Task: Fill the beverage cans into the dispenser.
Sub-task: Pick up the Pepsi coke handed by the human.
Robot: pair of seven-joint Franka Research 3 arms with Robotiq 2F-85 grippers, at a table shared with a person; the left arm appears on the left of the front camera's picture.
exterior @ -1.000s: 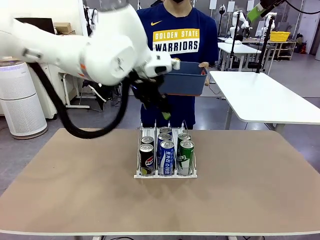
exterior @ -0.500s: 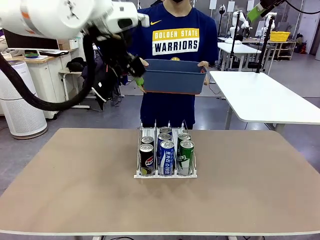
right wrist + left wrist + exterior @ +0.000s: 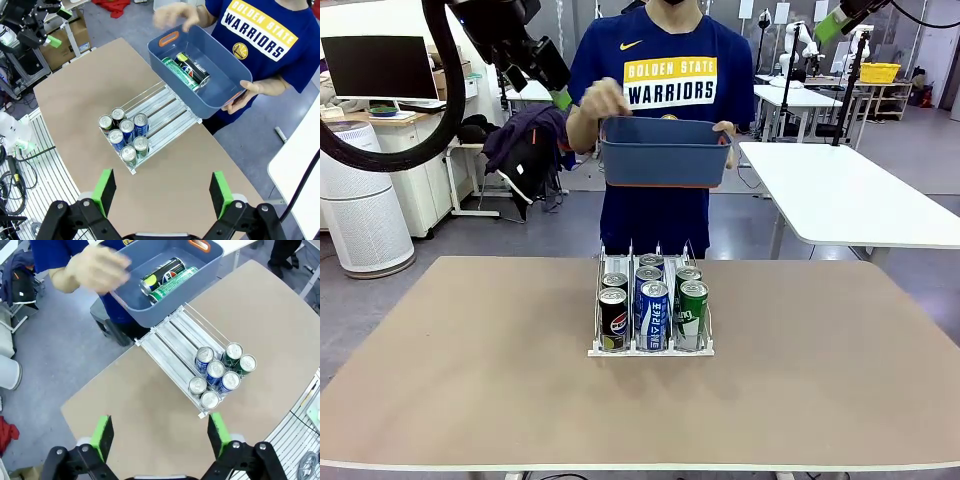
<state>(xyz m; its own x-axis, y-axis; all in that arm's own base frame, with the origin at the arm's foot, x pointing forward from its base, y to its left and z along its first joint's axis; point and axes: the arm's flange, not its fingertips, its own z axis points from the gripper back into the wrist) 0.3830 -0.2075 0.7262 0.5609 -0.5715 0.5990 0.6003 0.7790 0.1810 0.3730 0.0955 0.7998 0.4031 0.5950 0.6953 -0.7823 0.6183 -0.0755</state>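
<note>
The dispenser (image 3: 650, 348) stands mid-table with several beverage cans in its front half: a black can (image 3: 613, 320), a blue-and-white can (image 3: 654, 316) and a green can (image 3: 692, 315) lead the lanes. From above, the cans (image 3: 220, 377) (image 3: 125, 135) crowd one end and the dispenser's rails (image 3: 172, 342) (image 3: 167, 111) lie bare behind them. My left gripper (image 3: 552, 85) (image 3: 161, 435) hangs open, high at the upper left. My right gripper (image 3: 838, 20) (image 3: 162, 192) is open, high at the upper right. Nothing sits between either pair of fingers.
At the far edge a person holds a dark blue tub (image 3: 665, 165) (image 3: 150, 307) (image 3: 220, 97). In it lie a black can (image 3: 161, 274) (image 3: 194, 70) and a green can (image 3: 176, 282) (image 3: 180, 75). One hand (image 3: 95, 267) (image 3: 175, 15) hovers over it. A white table (image 3: 850, 195) stands at the right.
My left arm has swung up and left, away from the dispenser, leaving its cans in plain sight. The person's hand has come off the tub's rim and risen above it.
</note>
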